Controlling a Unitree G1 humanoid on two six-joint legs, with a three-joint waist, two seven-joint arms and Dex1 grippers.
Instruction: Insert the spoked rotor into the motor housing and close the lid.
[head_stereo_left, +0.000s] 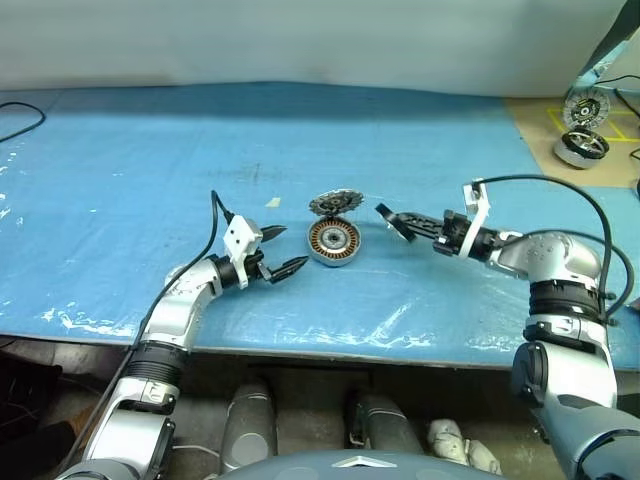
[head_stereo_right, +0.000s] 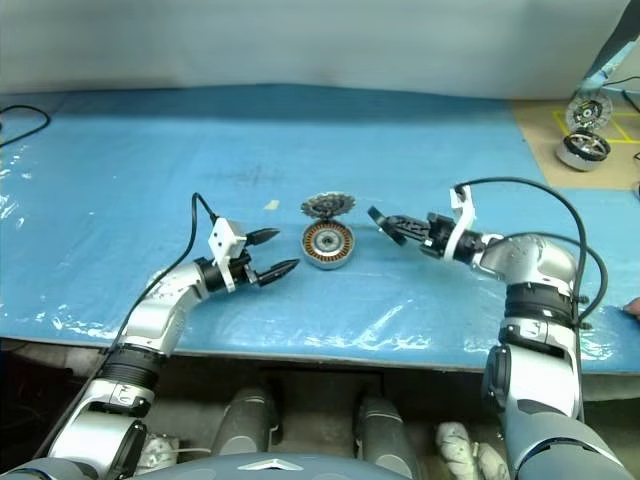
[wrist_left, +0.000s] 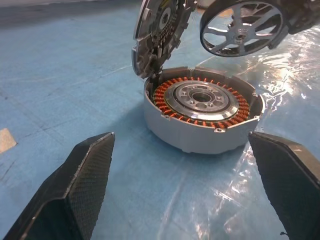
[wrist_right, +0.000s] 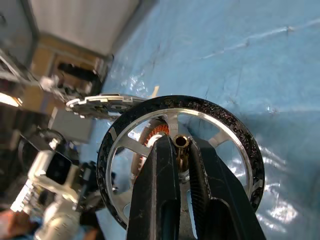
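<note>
The motor housing (head_stereo_left: 333, 242) sits mid-table on the blue sheet, its copper windings (wrist_left: 170, 95) showing around a central hub. The finned lid (head_stereo_left: 336, 203) stands tilted up at the housing's far edge. My right gripper (head_stereo_left: 408, 224) is shut on the spoked rotor (head_stereo_left: 388, 217), holding it in the air just right of the housing. In the right wrist view, the fingers (wrist_right: 160, 190) pinch the rotor's small hub inside the black ring (wrist_right: 225, 120). My left gripper (head_stereo_left: 280, 250) is open just left of the housing and points at it, with nothing between its fingers (wrist_left: 75, 190).
Brown cardboard (head_stereo_left: 530, 115) at the back right carries a silver spoked wheel (head_stereo_left: 585, 108) and a silver motor (head_stereo_left: 580, 147). A black cable (head_stereo_left: 20, 125) lies at the far left. A small tape scrap (head_stereo_left: 273, 202) sits behind my left gripper. The table's front edge (head_stereo_left: 330, 350) is close.
</note>
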